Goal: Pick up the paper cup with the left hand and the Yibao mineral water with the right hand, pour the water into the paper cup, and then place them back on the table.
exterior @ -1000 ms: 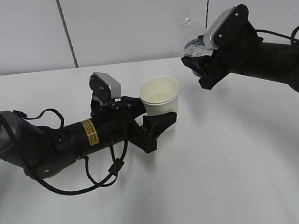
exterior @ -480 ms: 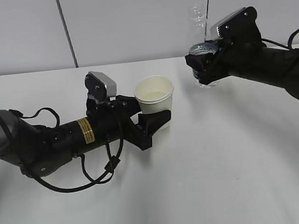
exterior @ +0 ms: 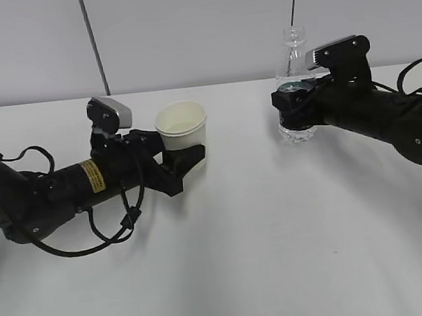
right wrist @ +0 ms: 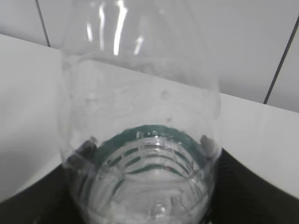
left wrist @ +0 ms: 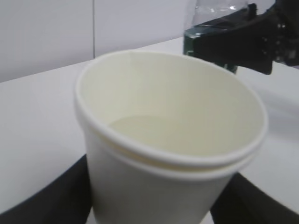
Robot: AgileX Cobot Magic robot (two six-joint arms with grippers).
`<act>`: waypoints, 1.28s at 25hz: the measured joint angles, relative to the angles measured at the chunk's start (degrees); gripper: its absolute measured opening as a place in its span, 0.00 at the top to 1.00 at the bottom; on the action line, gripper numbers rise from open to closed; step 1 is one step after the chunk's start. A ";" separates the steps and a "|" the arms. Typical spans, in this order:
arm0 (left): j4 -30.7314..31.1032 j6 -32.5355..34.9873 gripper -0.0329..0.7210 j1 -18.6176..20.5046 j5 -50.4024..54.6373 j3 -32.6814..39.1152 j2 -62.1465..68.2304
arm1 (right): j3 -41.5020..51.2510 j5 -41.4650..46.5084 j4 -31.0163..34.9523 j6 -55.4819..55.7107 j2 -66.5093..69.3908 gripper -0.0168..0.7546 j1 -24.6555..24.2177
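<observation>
The cream paper cup (exterior: 182, 131) stands upright at centre left, and my left gripper (exterior: 183, 156) is shut on its lower half. In the left wrist view the paper cup (left wrist: 168, 140) fills the frame with a little liquid in its bottom, my left gripper (left wrist: 152, 207) around it and one dark finger (left wrist: 42, 198) on each side. The clear Yibao mineral water bottle (exterior: 293, 83) is upright with an open neck. My right gripper (exterior: 294, 105) is shut on its green label band, the base at or just above the table (exterior: 280, 256). In the right wrist view my right gripper (right wrist: 140, 191) clasps the bottle (right wrist: 140, 116).
A pale wall with dark vertical seams (exterior: 94, 42) rises behind the table's far edge. Loose black cables (exterior: 91, 229) trail from the left arm onto the table. White tabletop stretches between the two arms and toward the front.
The left arm has moved left and toward the table's far edge with the cup. The right arm has turned the bottle from tilted to upright and brought it down toward the table.
</observation>
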 joint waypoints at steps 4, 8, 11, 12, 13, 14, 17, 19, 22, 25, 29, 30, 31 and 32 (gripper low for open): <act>-0.08 0.00 0.37 2.91 0.82 0.00 0.00 | 0.00 -2.14 3.01 0.13 1.40 0.35 0.00; -0.23 0.00 0.37 5.85 0.88 0.00 0.00 | 0.00 -4.04 3.96 0.36 3.75 0.35 -0.32; -0.44 0.00 0.37 8.05 0.94 0.00 0.00 | 0.00 -4.18 4.96 0.38 4.75 0.35 -0.37; -0.44 0.00 0.37 8.78 0.99 0.00 0.00 | 0.00 -4.66 5.08 0.38 4.74 0.35 -0.37; -0.56 0.00 0.37 9.44 1.05 0.00 0.00 | 0.00 -5.08 5.17 0.38 4.74 0.35 -0.46; -0.60 0.00 0.37 9.96 1.33 0.00 0.00 | 0.00 -5.71 5.31 0.38 4.74 0.35 -0.60; -0.67 0.00 0.37 11.50 2.22 0.00 0.00 | 0.00 -6.47 5.31 0.38 4.74 0.35 -0.96; -0.81 0.06 0.37 12.09 2.64 0.00 0.00 | 0.00 -6.52 5.36 0.38 4.74 0.35 -0.96; -1.68 1.13 0.37 12.34 3.49 0.00 0.00 | 0.00 -6.52 5.49 0.38 4.74 0.35 -0.96; -2.47 2.25 0.37 12.34 4.12 0.00 0.00 | 0.00 -6.52 5.49 0.38 4.74 0.35 -1.04; -2.86 2.70 0.37 12.34 4.87 0.00 0.00 | 0.00 -6.61 5.49 0.38 4.74 0.35 -1.04; -3.10 3.02 0.37 12.34 4.99 0.00 0.00 | 0.00 -6.61 5.49 0.38 4.74 0.35 -1.04; -3.53 3.31 0.37 12.34 5.05 0.00 0.00 | 0.00 -6.61 5.49 0.38 4.76 0.35 -1.04; -3.91 3.51 0.37 12.34 5.10 0.00 0.00 | 0.00 -6.61 5.49 0.38 4.86 0.35 -1.04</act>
